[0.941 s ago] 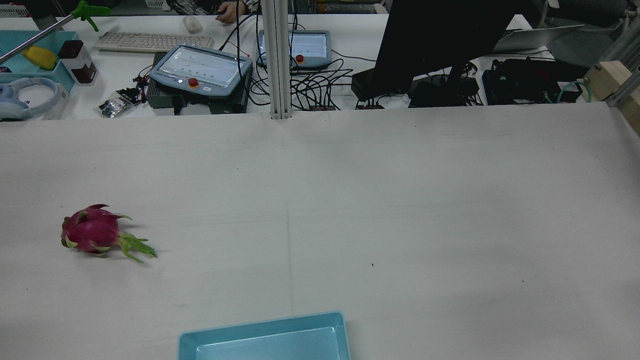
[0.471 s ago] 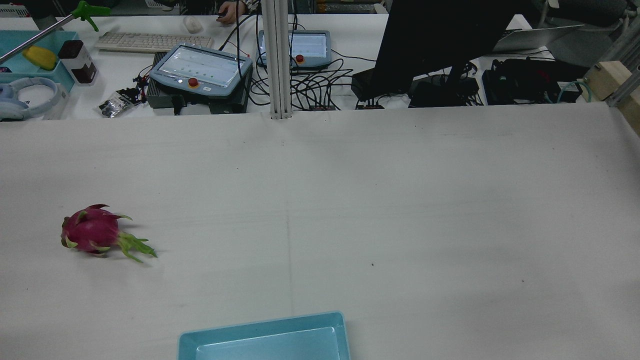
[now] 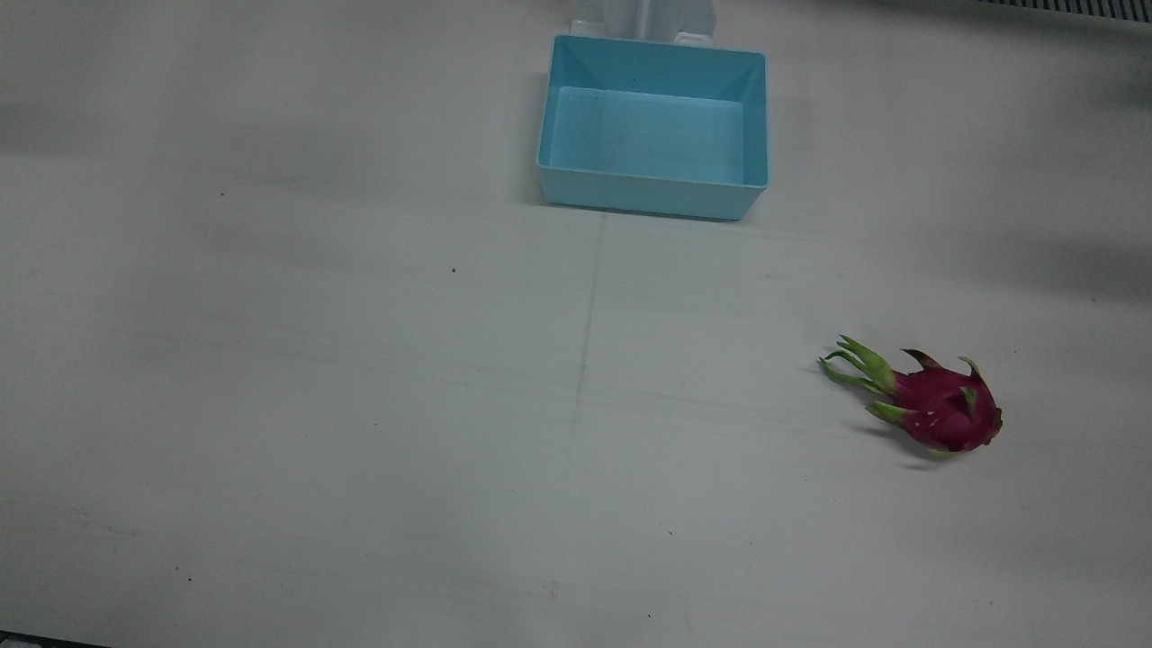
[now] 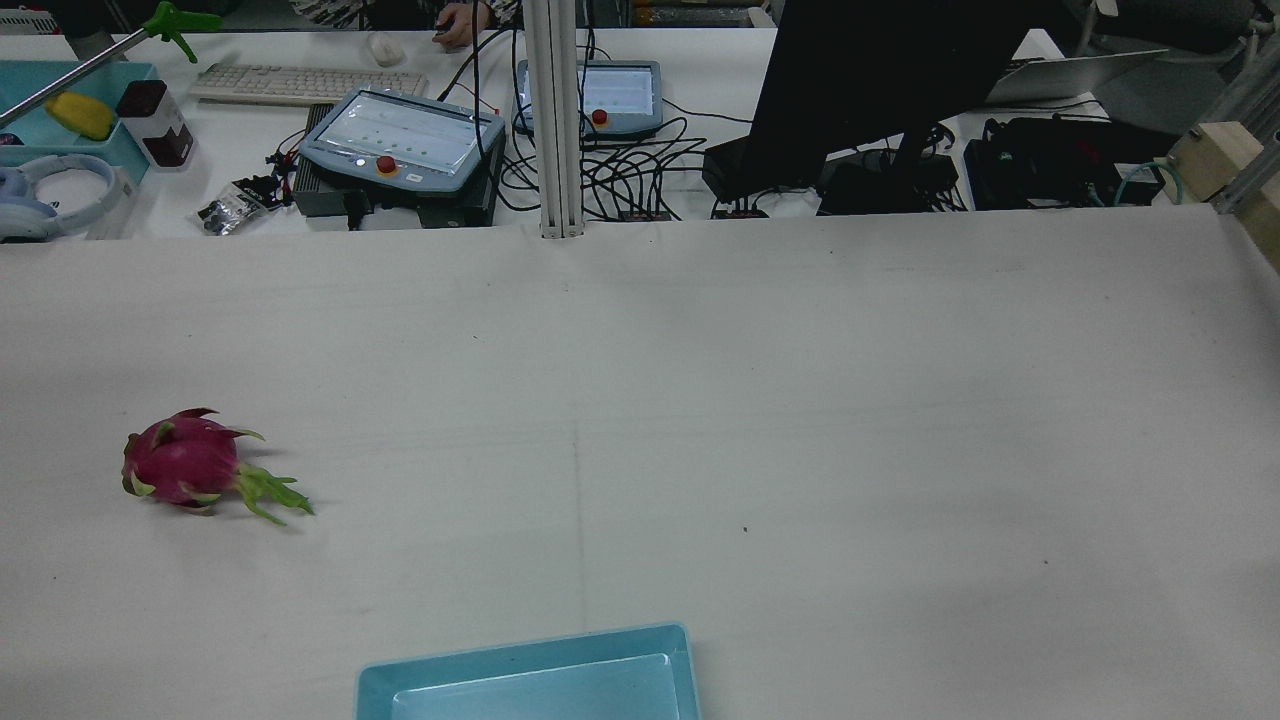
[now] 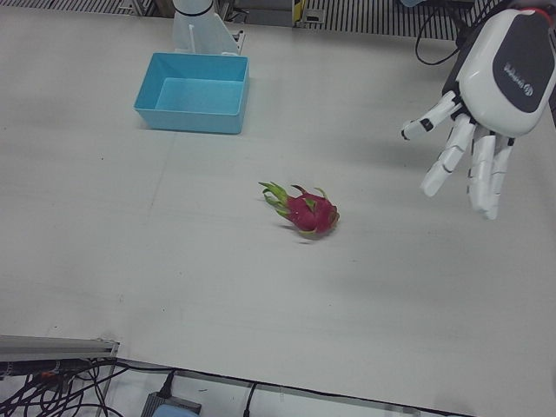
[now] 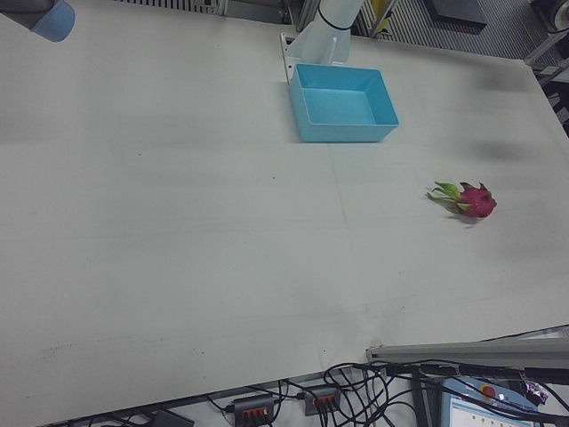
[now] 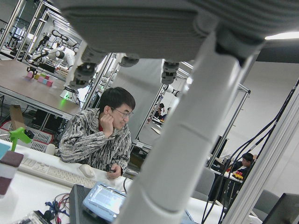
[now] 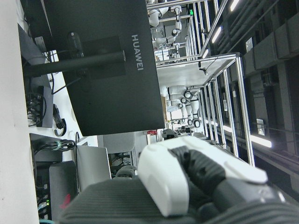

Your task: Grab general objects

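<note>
Right now a pink fruit (image 5: 311, 212) with green leafy tips lies on its side on the white desk (image 3: 360, 405). Nothing touches it. Its green tips point toward the middle of the desk. It sits on the half of the desk in front of the robot's left arm, well apart from the blue box (image 3: 652, 126).

The blue box stands at the robot's edge of the desk, near the middle, and nothing is in it.

The left hand (image 5: 486, 95) hangs in the air, up above the desk and off to the side of the fruit. Its white fingers (image 5: 452, 156) are spread apart and point out sideways, nearly level. They hold nothing.

The right hand (image 8: 187, 186) shows only in its own camera, very close up, as a white and grey shape. I cannot tell if its fingers are spread or closed.

Behind the desk there is a keyboard (image 4: 305, 83), two screen pads with red buttons (image 4: 400, 140), many black wires (image 4: 620, 170) and a big black monitor (image 4: 880, 80). A person (image 7: 100, 140) sits by the keyboard.
</note>
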